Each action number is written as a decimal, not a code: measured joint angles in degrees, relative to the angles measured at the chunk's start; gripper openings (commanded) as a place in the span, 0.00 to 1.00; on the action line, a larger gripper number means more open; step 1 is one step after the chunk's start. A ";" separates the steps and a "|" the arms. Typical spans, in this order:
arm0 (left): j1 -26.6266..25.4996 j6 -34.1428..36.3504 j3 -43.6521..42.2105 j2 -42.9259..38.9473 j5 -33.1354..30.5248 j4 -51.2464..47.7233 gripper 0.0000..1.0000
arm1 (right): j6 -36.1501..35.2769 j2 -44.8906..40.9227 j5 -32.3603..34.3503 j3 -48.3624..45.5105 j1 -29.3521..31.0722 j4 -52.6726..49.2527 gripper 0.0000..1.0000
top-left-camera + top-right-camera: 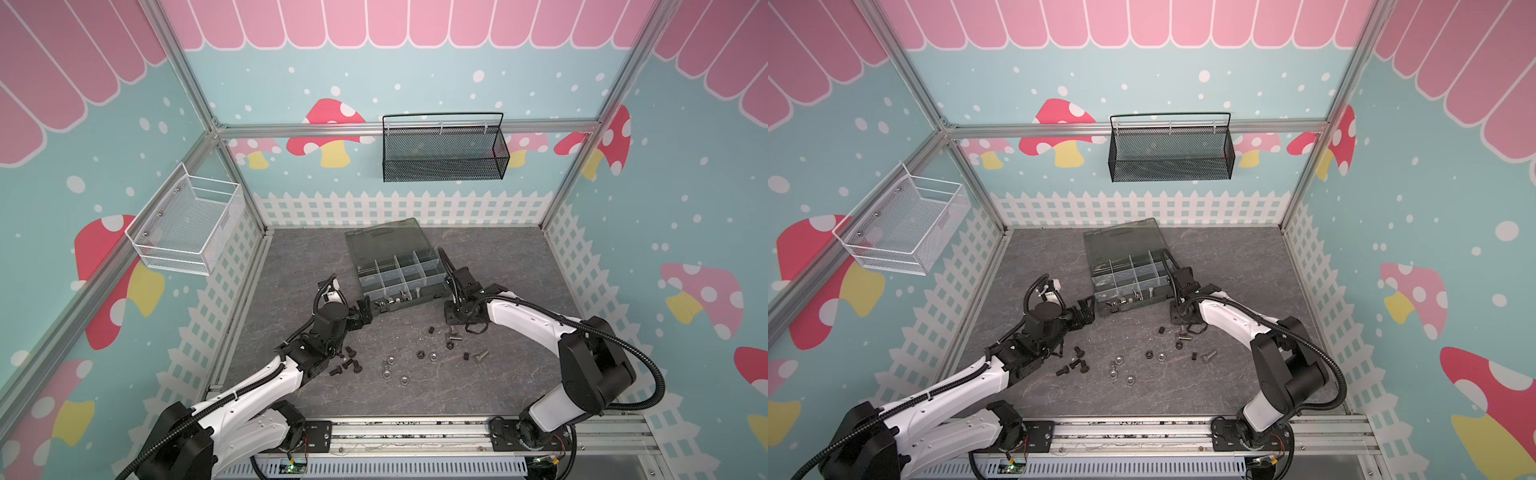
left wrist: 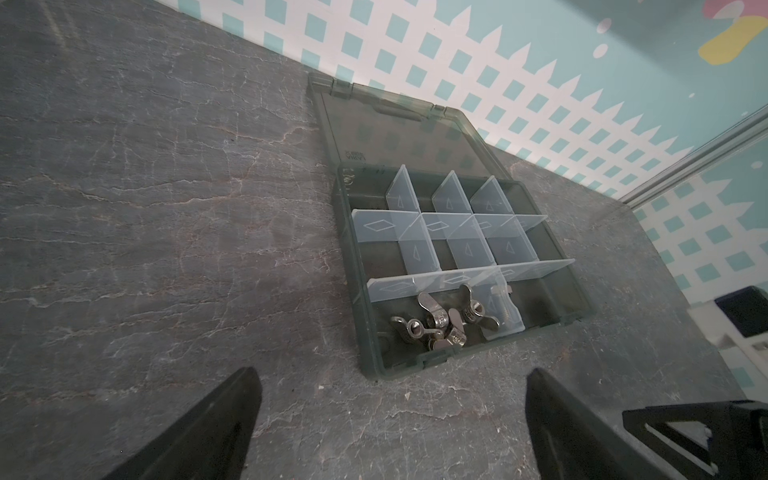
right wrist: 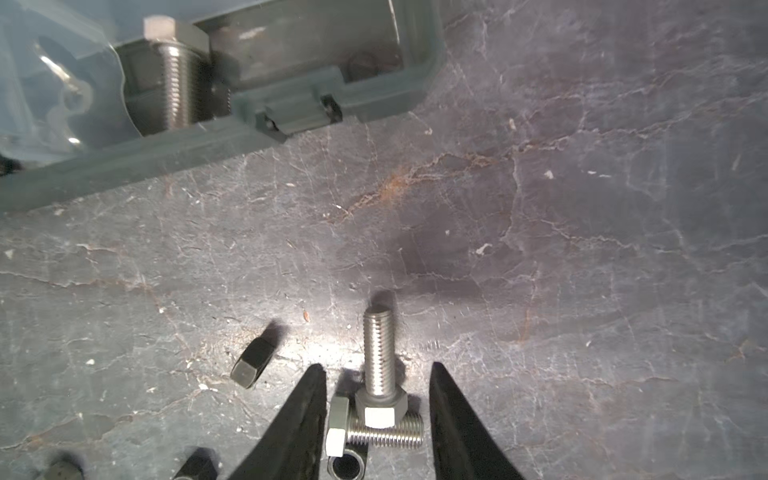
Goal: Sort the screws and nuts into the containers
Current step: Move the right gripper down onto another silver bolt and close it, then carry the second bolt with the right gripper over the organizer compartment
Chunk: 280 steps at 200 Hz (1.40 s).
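Note:
The dark organiser box (image 1: 439,291) (image 1: 1166,296) lies open, its containers (image 2: 419,253) divided by translucent walls. A front compartment holds silver wing nuts (image 2: 440,320); the one beside it holds a silver screw (image 2: 500,299) (image 3: 178,83). My right gripper (image 3: 376,370) (image 1: 451,322) stands open low over two crossed silver screws (image 3: 378,357), one finger on each side and neither pressing. My left gripper (image 2: 395,374) (image 1: 365,309) is wide open and empty in front of the box's near left corner. Loose black screws (image 1: 349,363), silver nuts (image 1: 390,365) and black nuts (image 1: 420,354) lie scattered on the table.
A black nut (image 3: 249,365) and a small ring-shaped nut (image 3: 347,465) lie close to my right fingers. Another silver screw (image 1: 482,354) lies further right. A black mesh basket (image 1: 444,153) hangs on the back wall and a white wire basket (image 1: 187,224) on the left wall.

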 measured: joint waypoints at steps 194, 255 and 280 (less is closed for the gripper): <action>0.00 -0.52 0.00 0.61 -0.07 -0.61 1.00 | -3.21 7.78 -2.29 0.74 0.00 0.00 0.04; 0.00 -0.52 0.02 0.35 -0.46 -1.11 1.00 | -4.11 4.57 -2.08 5.73 0.00 0.42 0.02; 0.00 -0.57 0.04 0.42 -0.46 -1.11 1.00 | -4.42 4.24 -2.60 8.85 0.00 1.88 0.02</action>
